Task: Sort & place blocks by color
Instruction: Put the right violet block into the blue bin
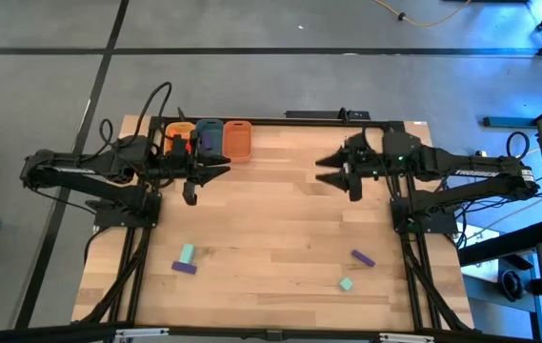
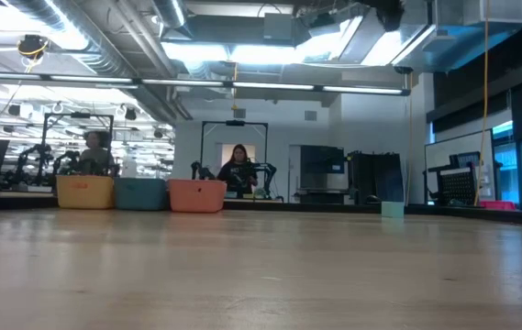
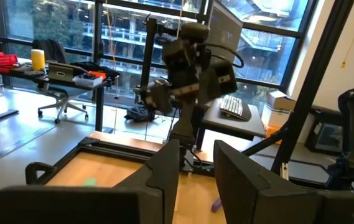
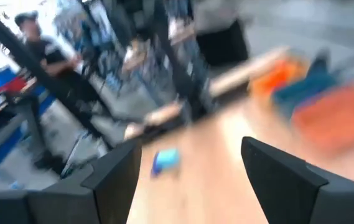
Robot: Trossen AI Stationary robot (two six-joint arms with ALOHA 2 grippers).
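Left tool (image 1: 221, 172) hovering beside the three rounded plastic tubs (image 1: 237, 139) at the back of the pale wood-plank counter (image 1: 280, 238), fingers narrowly parted, holding nothing. Small blocks on the near half of the counter: teal-and-purple pair (image 1: 186, 260) left, purple bar (image 1: 363, 258) and teal cube (image 1: 346, 283) right. Right tool (image 1: 329, 171) raised, spread wide, holding nothing.

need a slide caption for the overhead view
Both claws, left and right, hover mid-table; blocks await sorting near three tubs.
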